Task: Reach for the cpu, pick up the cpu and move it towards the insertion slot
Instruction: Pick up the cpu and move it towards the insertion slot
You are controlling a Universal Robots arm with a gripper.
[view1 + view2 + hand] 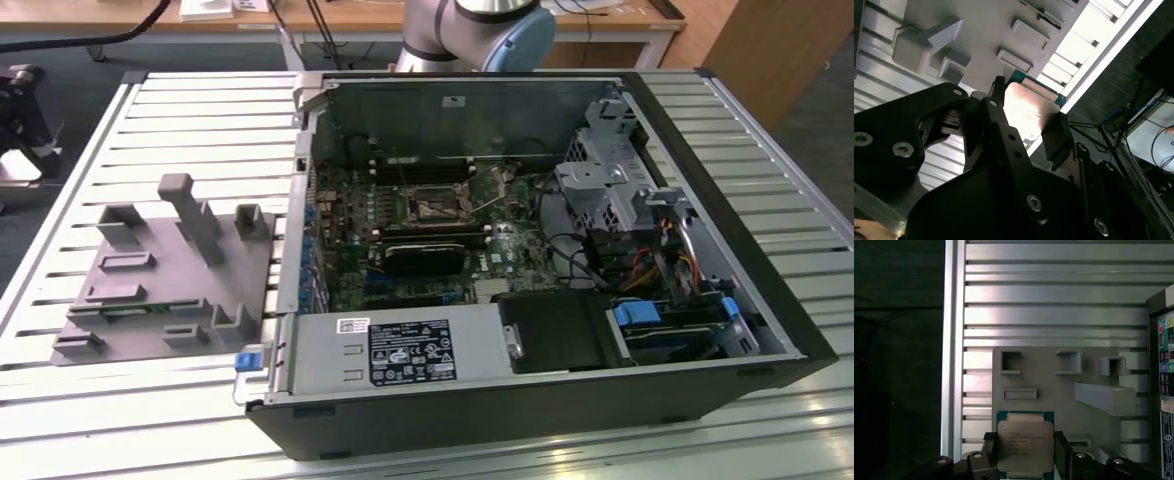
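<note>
— Fingers [1060, 450] first: how do they stand?
— Closed in on the cpu [1025, 444], one black finger against each of two opposite edges in the first wrist view. The gripper [1025, 452] has the chip pinched between them, its silvery lid facing that camera and a green-blue rim showing round the lid.
— Where is the cpu relative to the grey fixture [1054, 390]?
— Raised above it, near one of the fixture's edges. In the second wrist view the chip's bright face sits between the same fingers, with the fixture's blocks and pockets behind it, and none of them touches the chip.
— And the insertion slot [435, 207]?
— Well apart from the fixture, towards the exterior view's right. It sits on the motherboard [400, 250] inside the open computer case [534, 425], which lies on its side just beside the fixture. The slot shows a shiny frame and a dark centre.
— What do the fixture and the case rest on?
— Both lie on the slatted metal table [134, 420], the fixture flat with its blocks upright.
— The arm [481, 30]?
— Its pale grey and blue joint stands beyond the case's far wall, to the exterior view's right of the fixture
</note>
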